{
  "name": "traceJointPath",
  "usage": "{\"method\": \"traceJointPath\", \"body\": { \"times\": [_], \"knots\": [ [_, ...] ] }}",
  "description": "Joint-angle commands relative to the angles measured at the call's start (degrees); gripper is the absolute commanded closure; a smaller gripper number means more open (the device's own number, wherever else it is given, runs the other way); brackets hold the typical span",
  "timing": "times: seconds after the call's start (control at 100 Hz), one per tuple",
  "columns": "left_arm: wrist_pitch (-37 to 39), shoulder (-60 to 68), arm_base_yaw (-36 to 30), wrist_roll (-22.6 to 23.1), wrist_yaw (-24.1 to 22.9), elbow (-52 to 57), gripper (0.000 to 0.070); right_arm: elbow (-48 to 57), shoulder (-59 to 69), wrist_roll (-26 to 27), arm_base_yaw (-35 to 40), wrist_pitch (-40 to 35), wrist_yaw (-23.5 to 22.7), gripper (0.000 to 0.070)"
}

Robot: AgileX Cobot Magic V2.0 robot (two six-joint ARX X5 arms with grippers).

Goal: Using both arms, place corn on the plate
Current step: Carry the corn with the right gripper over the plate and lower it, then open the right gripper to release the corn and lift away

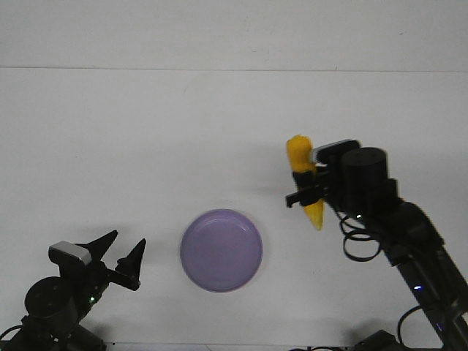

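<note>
The yellow corn (303, 175) is held off the table by my right gripper (306, 189), which is shut around its middle. The cob is roughly level, blunt end toward the back and pointed tip toward the front. It sits to the right of the lavender plate (221, 250) and a little farther back. The plate lies flat on the white table near the front, nothing on it. My left gripper (122, 254) is open and empty at the front left, its two pointed fingers spread, to the left of the plate.
The white table (146, 131) stretches back to a pale wall. The right arm's black body and cables (409, 248) fill the front right corner. The left arm's base (51, 307) sits at the front left corner.
</note>
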Motion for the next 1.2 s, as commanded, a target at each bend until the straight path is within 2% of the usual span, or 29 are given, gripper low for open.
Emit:
{"method": "traceJointPath", "body": {
  "times": [0.0, 0.24, 0.42, 0.67, 0.74, 0.86, 0.92, 1.19],
  "knots": [
    [0.7, 0.2, -0.2, 0.1, -0.1, 0.6, 0.0212, -3.6, 1.3, 2.1, 5.2, 2.4, 0.9, 0.0581],
    [0.7, 0.2, -0.2, 0.1, -0.1, 0.6, 0.0212, -16.3, 7.4, 5.8, 18.6, 18.4, 6.3, 0.0581],
    [0.7, 0.2, -0.2, 0.1, -0.1, 0.6, 0.0212, -16.7, 16.8, 6.0, 22.4, 24.0, 6.2, 0.0581],
    [0.7, 0.2, -0.2, 0.1, -0.1, 0.6, 0.0212, -16.7, 24.2, 5.3, 24.5, 28.0, 6.1, 0.0577],
    [0.7, 0.2, -0.2, 0.1, -0.1, 0.6, 0.0212, -16.7, 25.0, 5.4, 24.8, 28.7, 6.1, 0.052],
    [0.7, 0.2, -0.2, 0.1, -0.1, 0.6, 0.0212, -16.7, 25.1, 5.5, 25.1, 28.7, 5.7, 0.028],
    [0.7, 0.2, -0.2, 0.1, -0.1, 0.6, 0.0212, -16.7, 25.0, 5.6, 25.2, 28.3, 5.5, 0.0212],
    [0.7, 0.2, -0.2, 0.1, -0.1, 0.6, 0.0212, -14.4, 19.7, 4.6, 23.9, 21.7, 5.7, 0.0205]
  ]
}}
